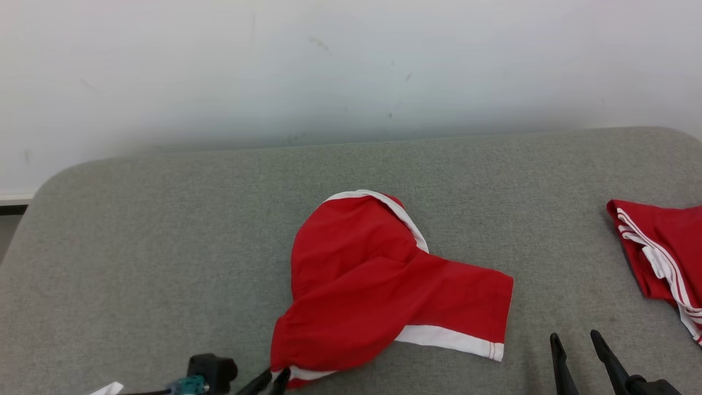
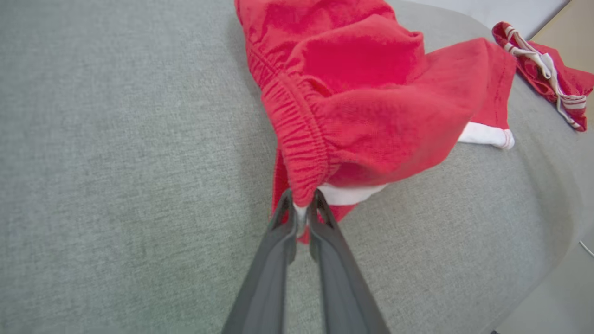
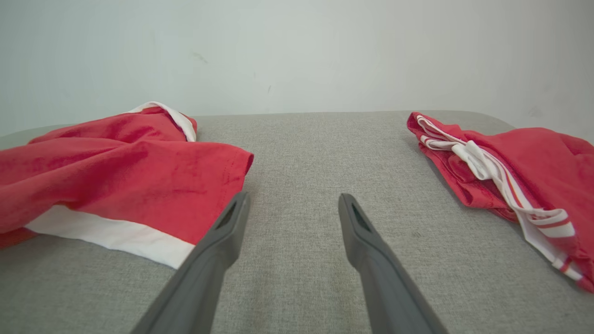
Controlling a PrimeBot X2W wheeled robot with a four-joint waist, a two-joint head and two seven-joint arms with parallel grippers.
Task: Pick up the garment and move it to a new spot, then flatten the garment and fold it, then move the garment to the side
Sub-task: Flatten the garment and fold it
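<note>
The left claw (image 2: 300,204) is pinching the gathered elastic waistband at one corner of the red garment (image 1: 362,280). Its two dark fingers (image 2: 278,241) are pressing almost together, with a fold of red and white cloth squeezed between the tips. In the head view this claw is sitting at the bottom edge, left of centre. It is pointing up and to the right into the garment's lower-left corner, with a black block (image 1: 211,370) and a teal fitting (image 1: 191,384) of the wrist just to its left.

From that corner the garment is spreading up to the middle of the frame over the grey cloth-covered table (image 1: 164,247). It is lying bunched, with one white-hemmed leg reaching right and a white-trimmed edge curving across its top.

The right claw (image 1: 575,336) is hovering at the lower right, fingers pointing up the frame and spread wide, gripping nothing, with bare table between them. In its wrist view the left fingertip is overlapping the leg's white hem; I cannot tell whether they are touching.

A second garment (image 1: 663,252), red with white stripes, is lying crumpled at the right edge, well apart from the first. A pale wall (image 1: 329,66) is rising behind the table.
</note>
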